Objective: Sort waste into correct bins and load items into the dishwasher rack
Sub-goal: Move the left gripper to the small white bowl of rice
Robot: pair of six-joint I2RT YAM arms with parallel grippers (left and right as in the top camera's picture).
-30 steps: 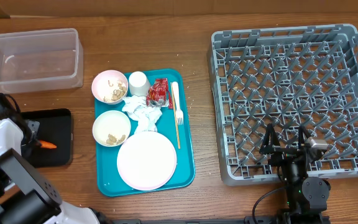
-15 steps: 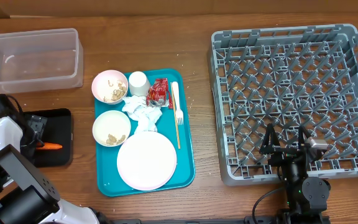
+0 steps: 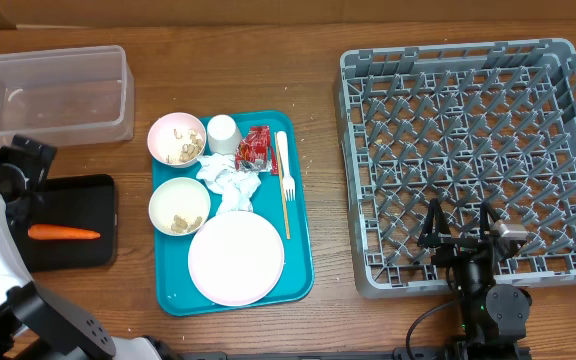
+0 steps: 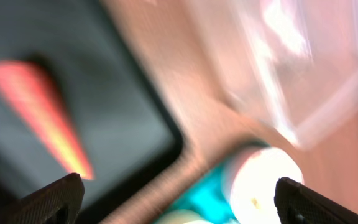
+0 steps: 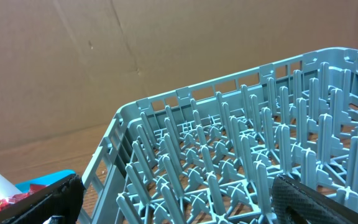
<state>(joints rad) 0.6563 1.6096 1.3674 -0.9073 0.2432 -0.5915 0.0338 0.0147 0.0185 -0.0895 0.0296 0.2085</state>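
The orange carrot (image 3: 63,233) lies flat in the black tray (image 3: 90,205), free of my left gripper (image 3: 26,166), which hangs open and empty just beyond the tray. The left wrist view is blurred but shows the carrot (image 4: 39,112) on the black tray (image 4: 110,93) and the clear tub (image 4: 291,74). Napkins (image 3: 230,182), the red wrapper (image 3: 255,148), two bowls with scraps (image 3: 177,139) (image 3: 179,206), the cup (image 3: 223,133), the fork (image 3: 285,180) and the plate (image 3: 236,258) sit on the teal tray (image 3: 303,255). My right gripper (image 3: 460,235) stands open over the rack's (image 3: 473,160) near edge.
The clear tub (image 3: 53,95) stands at the far left, behind the black tray. The rack (image 5: 241,143) with its upright pegs fills the right wrist view, with a brown cardboard wall behind it. Bare wood lies between the teal tray and the rack.
My left gripper has opened and let go of the carrot, which now lies flat in the black tray. The gripper has pulled up and away from it. The right arm has not moved.
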